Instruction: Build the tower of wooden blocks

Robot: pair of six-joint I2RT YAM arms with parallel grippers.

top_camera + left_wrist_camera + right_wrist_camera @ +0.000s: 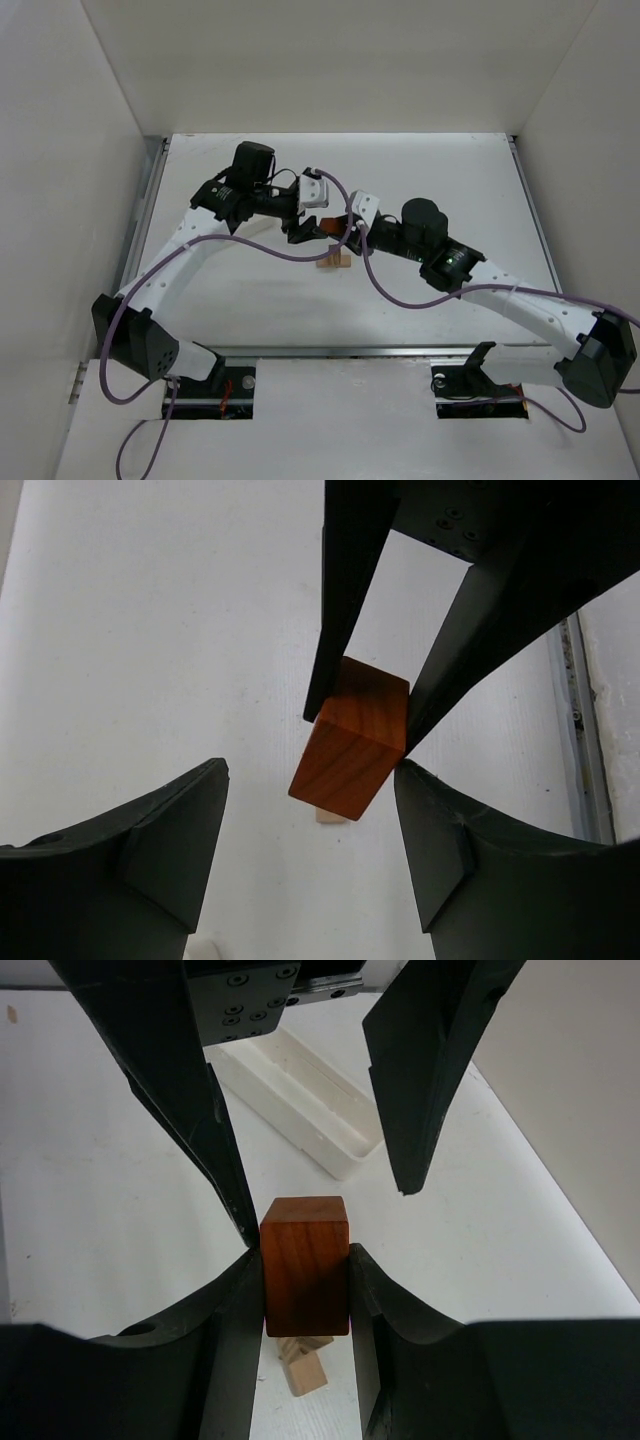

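My right gripper [303,1255] is shut on the reddish-brown block [305,1265] and holds it above a small pile of pale tan blocks [305,1365] on the table. In the top view the pale blocks [335,262] lie just in front of both grippers. My left gripper [308,770] is open and faces the right one. Its fingers [205,1120] straddle the far end of the reddish block [350,740], one tip close to a corner and the other apart. One pale block [335,818] shows under the held block.
A long white plastic tray [300,1100] lies on the table beyond the grippers in the right wrist view. White walls enclose the table on three sides. A metal rail [585,750] runs along the table edge.
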